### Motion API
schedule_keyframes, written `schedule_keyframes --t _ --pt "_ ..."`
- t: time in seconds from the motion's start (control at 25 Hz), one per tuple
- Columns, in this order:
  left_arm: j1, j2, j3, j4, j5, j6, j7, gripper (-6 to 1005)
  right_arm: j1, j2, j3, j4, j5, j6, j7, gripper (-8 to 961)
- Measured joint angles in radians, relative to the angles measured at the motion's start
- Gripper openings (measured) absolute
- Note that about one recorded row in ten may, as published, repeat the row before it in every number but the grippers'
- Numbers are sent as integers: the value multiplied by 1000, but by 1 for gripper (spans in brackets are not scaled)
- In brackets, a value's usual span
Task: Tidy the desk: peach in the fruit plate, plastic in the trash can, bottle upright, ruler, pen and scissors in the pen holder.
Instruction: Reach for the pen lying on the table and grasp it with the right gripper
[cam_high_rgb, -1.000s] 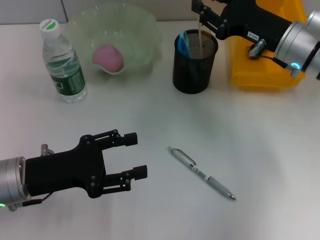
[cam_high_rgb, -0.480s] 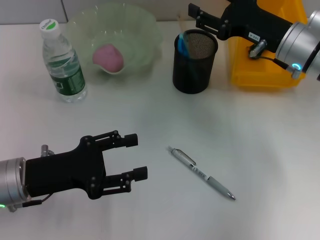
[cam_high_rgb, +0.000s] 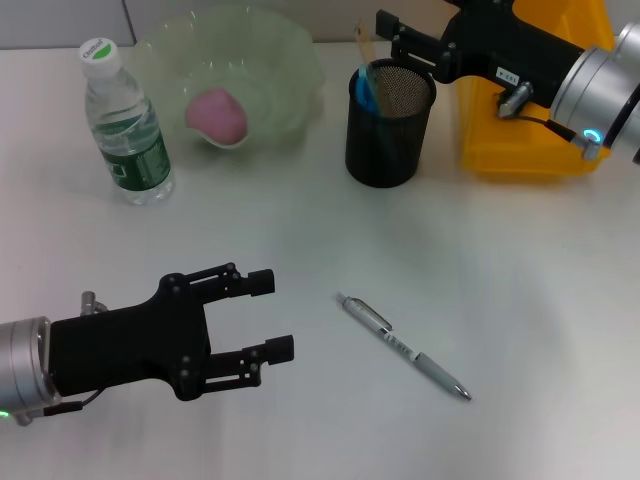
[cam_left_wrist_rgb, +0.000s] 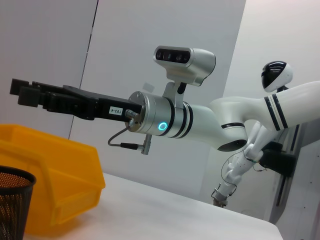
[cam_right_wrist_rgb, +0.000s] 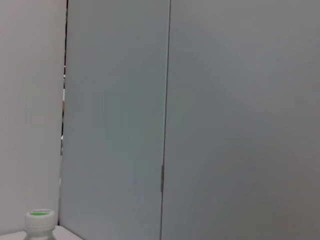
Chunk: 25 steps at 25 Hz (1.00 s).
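right pincer (cam_high_rgb: 388, 30) above pen holder (cam_high_rgb: 389, 125); pen (cam_high_rgb: 403, 347) on desk

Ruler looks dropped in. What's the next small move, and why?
Probably send the left gripper toward the pen. The pen lies flat on the desk, the only loose item left, and the left jaws are open and nearest it. The right gripper sits open above the pen holder.

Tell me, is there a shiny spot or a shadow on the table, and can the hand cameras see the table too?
Head view: the white table has soft bright glare, and the pen casts only a faint shadow. Left wrist view: a strip of table, lit evenly. Right wrist view: mostly blank grey wall panels, with only the bottle cap showing.
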Motion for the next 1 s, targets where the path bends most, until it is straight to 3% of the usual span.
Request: schedule_keyframes --t 1.0 --pt "3 2 0 12 0 7 1 754 -12 -4 -1 -12 -4 -8 88 718"
